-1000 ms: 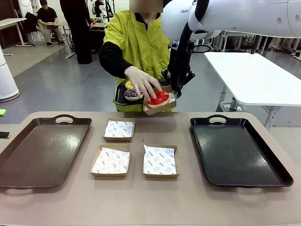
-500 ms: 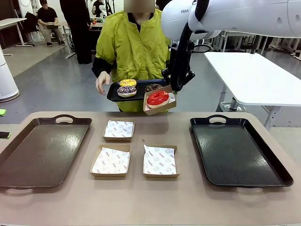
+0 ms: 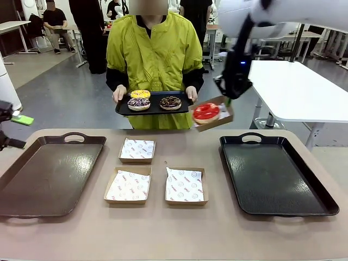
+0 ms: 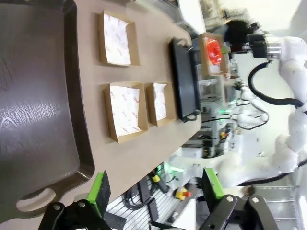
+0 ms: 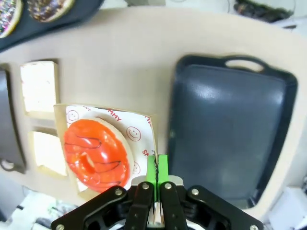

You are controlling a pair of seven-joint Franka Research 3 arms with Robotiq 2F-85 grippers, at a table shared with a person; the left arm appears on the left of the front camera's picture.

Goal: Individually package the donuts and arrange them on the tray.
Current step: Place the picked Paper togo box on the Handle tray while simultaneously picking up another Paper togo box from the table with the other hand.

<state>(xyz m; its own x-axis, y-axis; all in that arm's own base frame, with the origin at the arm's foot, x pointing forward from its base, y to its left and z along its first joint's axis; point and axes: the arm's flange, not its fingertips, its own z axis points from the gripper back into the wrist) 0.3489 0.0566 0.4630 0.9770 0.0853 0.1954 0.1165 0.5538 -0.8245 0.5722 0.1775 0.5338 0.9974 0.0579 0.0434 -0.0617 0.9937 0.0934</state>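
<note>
person in yellow-green jacket (image 3: pixel 155 51), white table (image 3: pixel 293 89) behind, grey floor (image 3: pixel 60 92)

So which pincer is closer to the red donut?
Right. The right pincer grips the box holding the red donut; the left pincer hangs open far to the left.

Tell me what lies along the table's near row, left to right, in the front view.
Dark brown rectangular tray → paper-lined brown cardboard box → second paper-lined cardboard box → black rectangular tray.

Right wrist view, upper left: two donuts (image 5: pixel 45 8) cut by top edge. Box (image 5: pixel 103 143) near edge hidden behind right gripper (image 5: pixel 157 165). Front view: left tray (image 3: pixel 49 174) clipped at left edge.
</note>
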